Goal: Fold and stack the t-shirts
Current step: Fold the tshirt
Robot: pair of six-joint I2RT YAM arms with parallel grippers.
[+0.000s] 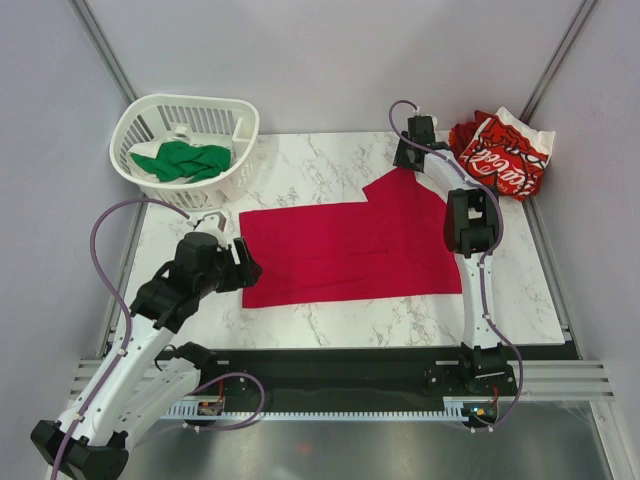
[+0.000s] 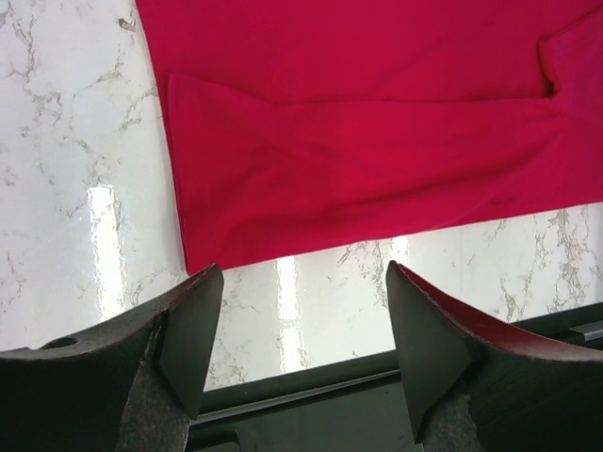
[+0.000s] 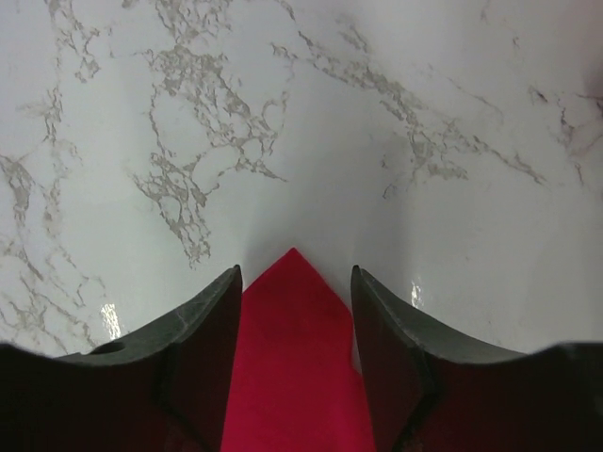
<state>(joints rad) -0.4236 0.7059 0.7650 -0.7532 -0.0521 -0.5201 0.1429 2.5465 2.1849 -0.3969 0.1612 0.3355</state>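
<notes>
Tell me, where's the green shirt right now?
In the overhead view, the green shirt lies crumpled inside the white basket, which sits at the far left corner of the table.

Bright, even overhead lighting; soft shadows. Left wrist view: specular glare on worktop [image 2: 102, 235] at 9 o'clock.

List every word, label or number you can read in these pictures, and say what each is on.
White script lettering on the red-and-white t-shirt: too crumpled and small to read.
Crimson t-shirt, green t-shirt, white basket: no writing visible.
</notes>
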